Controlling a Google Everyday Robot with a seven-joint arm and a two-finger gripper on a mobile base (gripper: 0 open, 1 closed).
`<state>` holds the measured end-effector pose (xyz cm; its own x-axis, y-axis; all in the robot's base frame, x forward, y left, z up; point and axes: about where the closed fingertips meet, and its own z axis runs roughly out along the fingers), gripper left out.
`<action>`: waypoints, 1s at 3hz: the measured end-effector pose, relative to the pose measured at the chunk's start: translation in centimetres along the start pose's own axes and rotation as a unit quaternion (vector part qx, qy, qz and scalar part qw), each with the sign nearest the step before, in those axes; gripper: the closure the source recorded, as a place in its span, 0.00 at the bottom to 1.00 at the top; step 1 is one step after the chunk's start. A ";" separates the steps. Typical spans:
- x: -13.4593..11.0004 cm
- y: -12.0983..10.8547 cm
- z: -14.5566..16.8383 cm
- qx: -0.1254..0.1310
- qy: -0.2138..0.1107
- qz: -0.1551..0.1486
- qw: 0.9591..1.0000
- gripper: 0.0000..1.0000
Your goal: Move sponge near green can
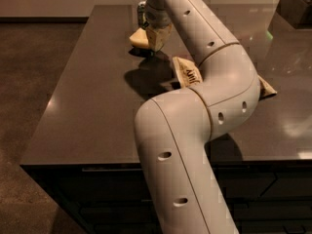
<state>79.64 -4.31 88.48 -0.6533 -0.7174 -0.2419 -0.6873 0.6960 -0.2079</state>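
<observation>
My gripper (155, 37) is over the far part of the dark table (97, 106). It is opening at the pale yellow sponge (138, 38), just above the tabletop, with a shadow under it. The sponge sticks out to the left of the fingers. The green can (141, 9) stands upright right behind the sponge, near the table's far edge. My wrist hides most of the can, so only its left side shows.
A cream-and-brown chip bag (187, 74) lies mid-table behind my arm, and its other end (266, 87) shows to the right. A dark box (296, 6) stands at the far right corner. My large arm (195, 145) blocks the front middle of the view.
</observation>
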 end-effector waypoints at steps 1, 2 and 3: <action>-0.8 -0.2 0.4 0.005 -0.013 -0.003 1.000 0.28; -1.4 -0.4 0.8 0.009 -0.022 -0.003 1.000 0.05; -1.9 -0.5 1.3 0.011 -0.028 -0.004 1.000 0.00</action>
